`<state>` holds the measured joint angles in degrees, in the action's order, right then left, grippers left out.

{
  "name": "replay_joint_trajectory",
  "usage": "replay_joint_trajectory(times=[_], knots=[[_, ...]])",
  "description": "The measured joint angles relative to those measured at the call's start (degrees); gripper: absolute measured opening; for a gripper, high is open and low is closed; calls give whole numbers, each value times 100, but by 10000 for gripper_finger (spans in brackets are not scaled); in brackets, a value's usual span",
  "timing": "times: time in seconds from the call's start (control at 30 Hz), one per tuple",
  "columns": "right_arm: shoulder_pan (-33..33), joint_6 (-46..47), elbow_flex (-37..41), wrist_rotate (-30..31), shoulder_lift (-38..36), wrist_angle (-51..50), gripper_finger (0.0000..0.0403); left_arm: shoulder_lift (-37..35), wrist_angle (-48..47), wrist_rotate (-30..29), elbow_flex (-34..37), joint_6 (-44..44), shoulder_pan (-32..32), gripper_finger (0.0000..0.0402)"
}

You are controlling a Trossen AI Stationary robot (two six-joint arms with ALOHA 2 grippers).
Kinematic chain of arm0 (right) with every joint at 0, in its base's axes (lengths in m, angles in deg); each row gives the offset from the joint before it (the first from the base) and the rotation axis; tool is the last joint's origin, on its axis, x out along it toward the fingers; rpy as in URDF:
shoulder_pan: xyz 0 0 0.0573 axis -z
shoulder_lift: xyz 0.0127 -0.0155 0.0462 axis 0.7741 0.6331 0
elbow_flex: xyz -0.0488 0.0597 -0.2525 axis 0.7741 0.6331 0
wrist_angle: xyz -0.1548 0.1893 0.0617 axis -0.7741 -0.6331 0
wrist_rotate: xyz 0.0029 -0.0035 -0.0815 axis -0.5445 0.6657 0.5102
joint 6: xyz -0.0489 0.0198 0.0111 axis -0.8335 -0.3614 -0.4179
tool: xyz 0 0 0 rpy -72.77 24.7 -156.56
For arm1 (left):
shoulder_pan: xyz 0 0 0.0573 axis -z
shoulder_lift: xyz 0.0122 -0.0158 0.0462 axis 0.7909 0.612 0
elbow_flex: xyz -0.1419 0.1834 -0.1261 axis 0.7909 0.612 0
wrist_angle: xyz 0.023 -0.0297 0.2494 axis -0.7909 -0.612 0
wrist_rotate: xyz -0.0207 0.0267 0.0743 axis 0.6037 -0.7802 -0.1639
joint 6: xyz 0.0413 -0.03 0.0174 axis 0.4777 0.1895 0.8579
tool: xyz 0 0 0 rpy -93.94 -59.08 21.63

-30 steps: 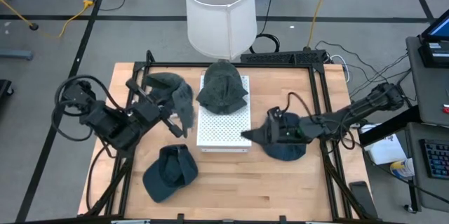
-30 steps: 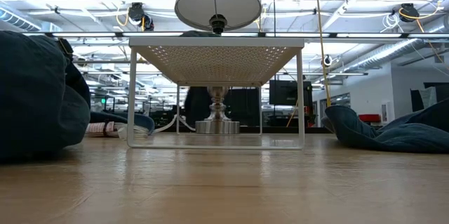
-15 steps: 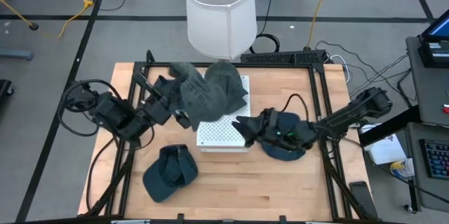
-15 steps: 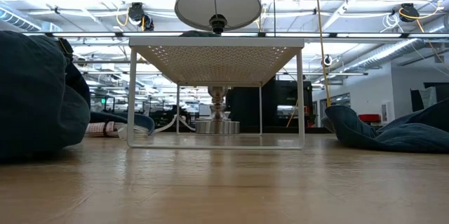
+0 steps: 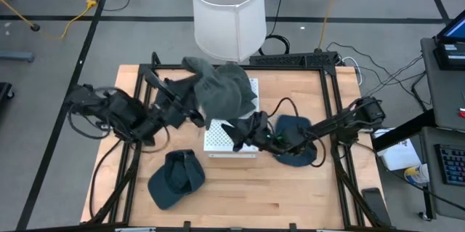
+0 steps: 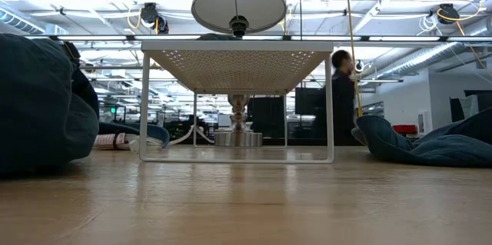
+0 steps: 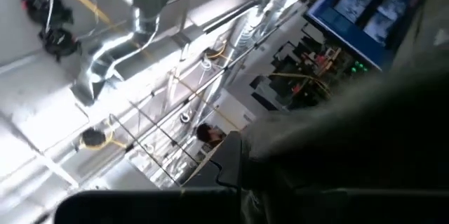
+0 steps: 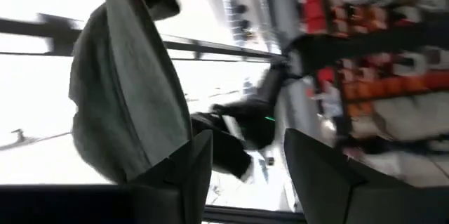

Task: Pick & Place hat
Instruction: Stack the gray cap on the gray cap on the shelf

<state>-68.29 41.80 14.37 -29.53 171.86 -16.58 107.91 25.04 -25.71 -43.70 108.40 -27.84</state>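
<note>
The left hand (image 5: 195,113) is in view at the left of the grey hat (image 5: 218,90) it carries, and its fingers can partly be seen. A person (image 6: 340,95) beyond the table (image 5: 290,188) is partly hidden behind the rack leg (image 6: 330,107).

So the left tool (image 5: 190,110) has swung the hat (image 5: 218,90) over from the counter's left side, and it's now up above the rack (image 5: 231,139), covering the hat that sat there. Right tool (image 5: 236,134) slid left off its hat (image 5: 296,137) to the rack's edge. A person (image 6: 340,99) walked in behind the counter.
</note>
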Motion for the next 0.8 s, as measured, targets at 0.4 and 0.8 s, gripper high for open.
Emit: replay_joint_trajectory(times=[0.4,0.8], knots=[[28,-1301,-295,-287,-19,832,171,315,261,-47,4,104,-87,23],[-515,-901,-291,343,-7,391,171,296,529,-447,2,365,-335,23]])
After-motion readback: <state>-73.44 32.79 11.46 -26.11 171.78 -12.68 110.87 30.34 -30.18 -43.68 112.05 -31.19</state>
